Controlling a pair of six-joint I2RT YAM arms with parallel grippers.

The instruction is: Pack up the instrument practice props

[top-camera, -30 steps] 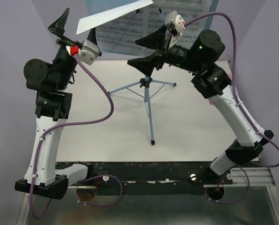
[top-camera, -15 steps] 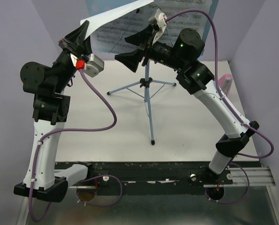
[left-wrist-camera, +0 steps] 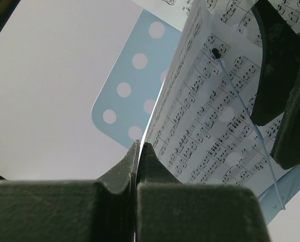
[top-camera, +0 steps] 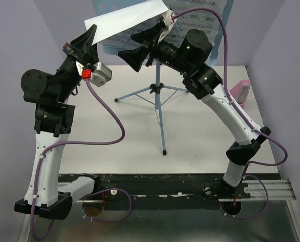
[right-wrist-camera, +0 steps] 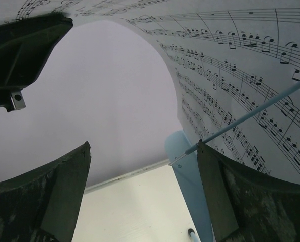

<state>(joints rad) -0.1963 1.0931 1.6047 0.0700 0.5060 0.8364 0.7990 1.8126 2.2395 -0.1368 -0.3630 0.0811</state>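
The light-blue music stand (top-camera: pixel 159 108) stands on its tripod mid-table, its hole-punched desk (left-wrist-camera: pixel 135 85) at the back. A white sheet-music page (top-camera: pixel 125 20) curls forward off the desk. My left gripper (top-camera: pixel 91 34) is shut on that page's lower edge (left-wrist-camera: pixel 210 116), the paper pinched between the closed jaws (left-wrist-camera: pixel 140 147). My right gripper (top-camera: pixel 133 45) hangs open just in front of the desk, right of the left one, with nothing between its fingers (right-wrist-camera: pixel 143 151); the page (right-wrist-camera: pixel 230 65) arches above it. The pink metronome (top-camera: pixel 239 92) sits at the table's right edge.
A thin blue retainer wire (right-wrist-camera: pixel 250 113) crosses the page. Purple walls enclose the table on three sides. The stand's three legs (top-camera: pixel 135 95) spread over the middle of the table. A dark rail (top-camera: pixel 155 184) runs along the near edge.
My left gripper moved to the page's edge and shut on it. The right arm swung left towards the desk, uncovering the pink metronome.
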